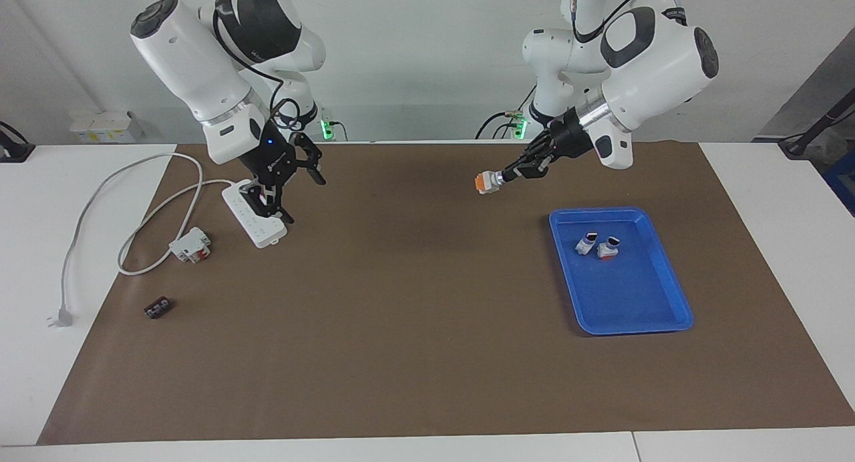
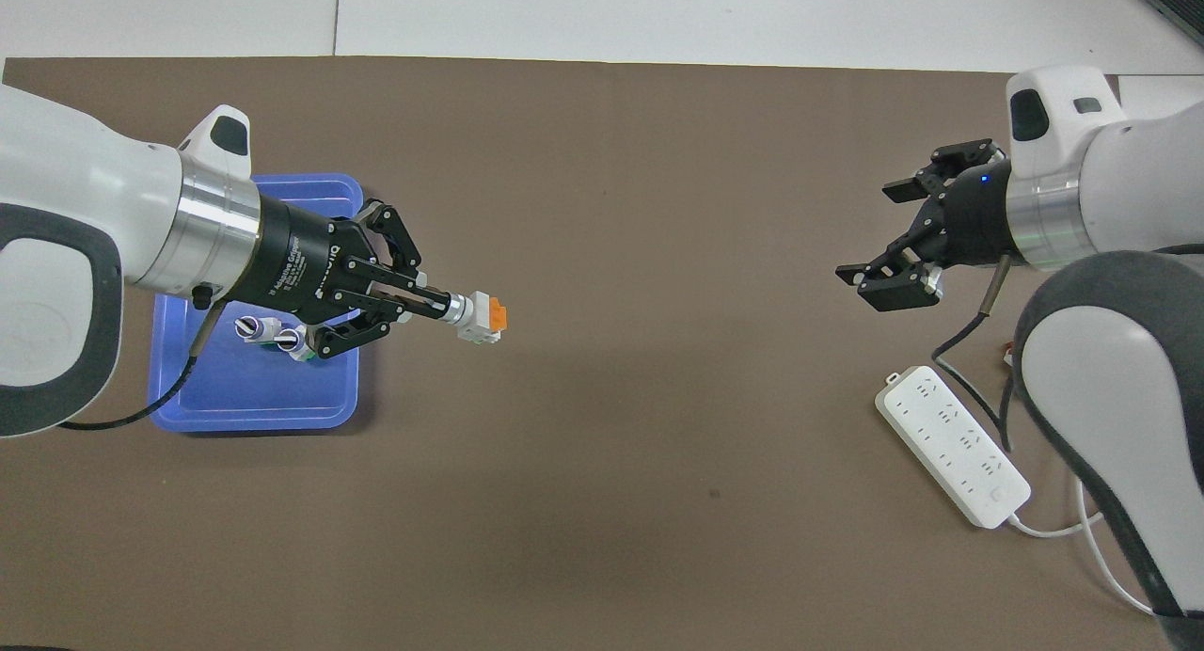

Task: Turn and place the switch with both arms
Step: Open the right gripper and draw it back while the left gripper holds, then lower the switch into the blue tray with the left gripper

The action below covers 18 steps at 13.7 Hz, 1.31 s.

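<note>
Facing view: left gripper (image 1: 502,177) pinched on the switch (image 1: 485,182) by its tip, held in the air over bare mat (image 1: 401,302) beside the blue tray (image 1: 671,275), while the right gripper (image 1: 284,188) hangs with fingers spread apart over the power strip (image 1: 257,221).

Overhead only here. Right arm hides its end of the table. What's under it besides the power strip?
Observer: A white-and-red block lies on the mat, by the cable of the power strip.
Operator: Anything else?
Observer: A small dark flat piece, farther from the robots than the block.
Operator: Switch down yet?
Observer: No. The left tool holds the switch in the air over bare mat, not over the tray; the right tool hangs open, raised.
</note>
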### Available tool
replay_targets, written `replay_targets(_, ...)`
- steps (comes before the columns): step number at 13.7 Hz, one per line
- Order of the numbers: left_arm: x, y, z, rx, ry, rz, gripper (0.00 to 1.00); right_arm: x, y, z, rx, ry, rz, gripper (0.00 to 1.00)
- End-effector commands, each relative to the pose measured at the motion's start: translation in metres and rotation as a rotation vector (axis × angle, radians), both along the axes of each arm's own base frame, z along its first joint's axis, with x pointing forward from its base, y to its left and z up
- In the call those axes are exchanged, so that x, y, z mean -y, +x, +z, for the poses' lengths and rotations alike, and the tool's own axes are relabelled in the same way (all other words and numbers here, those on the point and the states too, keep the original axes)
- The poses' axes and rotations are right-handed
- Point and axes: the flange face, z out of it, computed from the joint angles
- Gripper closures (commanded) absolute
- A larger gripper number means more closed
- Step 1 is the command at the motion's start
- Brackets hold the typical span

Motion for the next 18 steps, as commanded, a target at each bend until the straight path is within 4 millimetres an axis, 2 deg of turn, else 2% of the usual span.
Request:
replay_targets(1, -0.029, 0.009, -0.006, 0.099, 0.075, -0.098, 1.0, 0.003, 0.003, 0.009, 0.012, -0.052, -0.305, 0.0)
replay_targets(4, -0.046, 0.012, -0.023, 0.214, 0.164, -0.272, 1.0, 0.005, 0.005, 0.009, 0.016, -0.102, -0.554, 0.0)
replay_targets(5, -0.058, 0.016, -0.028, 0.249, 0.176, -0.309, 1.0, 0.009, 0.005, 0.01, 0.013, -0.111, -0.635, 0.0)
replay_targets(7, -0.066, 0.023, -0.03, 0.35, 0.223, -0.41, 1.0, 0.028, -0.002, 0.017, -0.016, -0.135, -0.734, 0.0)
replay_targets(8, -0.069, 0.021, -0.039, 0.353, 0.251, -0.451, 1.0, 0.037, -0.006, 0.025, -0.039, -0.158, -0.76, 0.0)
replay_targets(9, -0.073, 0.019, -0.044, 0.364, 0.274, -0.5, 1.0, 0.057, -0.007, 0.034, -0.054, -0.171, -0.821, 0.0)
replay_targets(10, -0.084, 0.021, -0.048, 0.379, 0.277, -0.533, 1.0, 0.067, -0.009, 0.048, -0.064, -0.178, -0.848, 0.0)
replay_targets(12, -0.093, 0.02, -0.06, 0.408, 0.27, -0.616, 1.0, 0.078, -0.016, 0.061, -0.123, -0.201, -0.879, 0.0)
replay_targets(14, -0.113, 0.019, -0.07, 0.43, 0.272, -0.677, 1.0, 0.087, -0.024, 0.069, -0.19, -0.201, -0.955, 0.0)
replay_targets(16, -0.128, 0.018, -0.082, 0.43, 0.304, -0.769, 1.0, 0.113, -0.027, 0.07, -0.215, -0.174, -1.02, 0.0)
replay_targets(18, -0.139, 0.022, -0.088, 0.454, 0.318, -0.821, 1.0, 0.121, -0.029, 0.075, -0.202, -0.162, -1.028, 0.0)
